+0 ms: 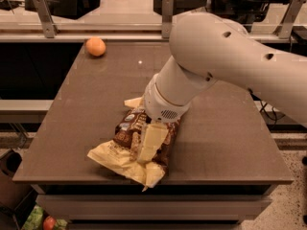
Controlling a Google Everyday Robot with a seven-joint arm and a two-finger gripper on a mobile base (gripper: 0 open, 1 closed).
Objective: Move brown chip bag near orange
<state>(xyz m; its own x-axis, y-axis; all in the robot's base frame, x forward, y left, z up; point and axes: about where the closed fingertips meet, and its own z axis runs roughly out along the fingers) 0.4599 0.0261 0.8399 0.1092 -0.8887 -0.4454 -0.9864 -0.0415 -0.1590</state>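
The brown chip bag (pixel 125 137) lies crumpled near the front edge of the dark table, its cream end pointing toward the front. My gripper (pixel 149 145) comes down from the big white arm onto the middle of the bag and is shut on it. One cream finger (pixel 152 139) lies across the brown panel; the other is hidden. The bag still rests on the table. The orange (pixel 96 46) sits at the far left corner of the table, well apart from the bag.
The dark table (pixel 91 104) ends in a front edge just below the bag. A rail with metal posts (pixel 44 13) runs behind the table. A small red fruit (pixel 49 223) lies on the floor at the lower left.
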